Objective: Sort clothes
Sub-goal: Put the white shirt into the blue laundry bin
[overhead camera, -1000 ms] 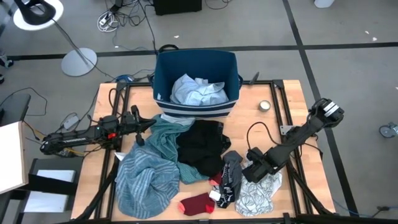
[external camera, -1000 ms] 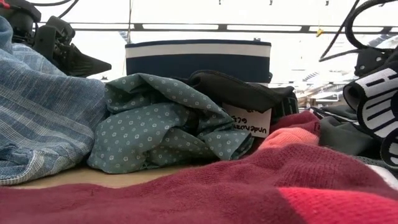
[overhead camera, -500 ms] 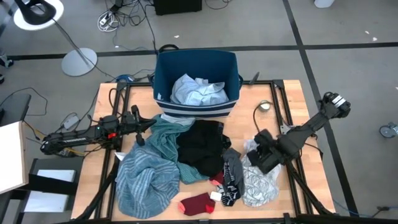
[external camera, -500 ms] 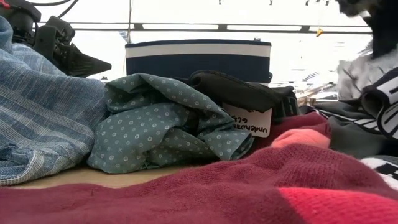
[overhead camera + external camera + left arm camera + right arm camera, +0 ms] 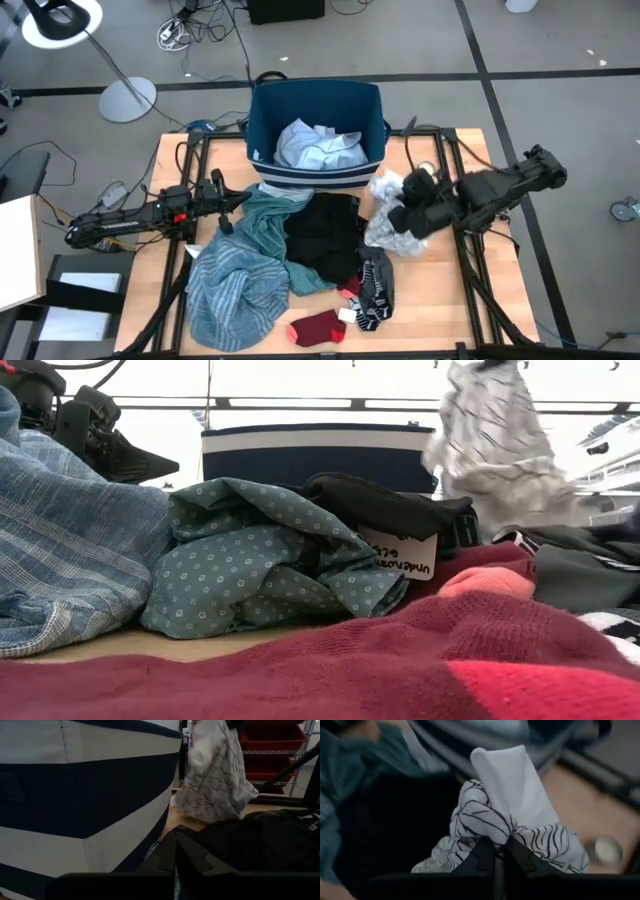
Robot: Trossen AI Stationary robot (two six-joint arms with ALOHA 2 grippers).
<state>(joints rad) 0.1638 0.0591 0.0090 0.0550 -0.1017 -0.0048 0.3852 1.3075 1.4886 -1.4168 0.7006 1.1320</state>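
A: Right gripper jaws clamped on white patterned garment, hanging off the counter, just right of bin. Lift clear of the rim before release.

B: Left gripper parked at left, jaws pressed together per left wrist view. Low view shows the hem off the pile.

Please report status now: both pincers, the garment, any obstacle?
Right pincer shut on white patterned garment, lifted beside bin. Left pincer waits by teal cloth, shut. Nothing in the way.

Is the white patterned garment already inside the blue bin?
No, the white patterned garment hangs from the right end effector beside the bin, above the table.
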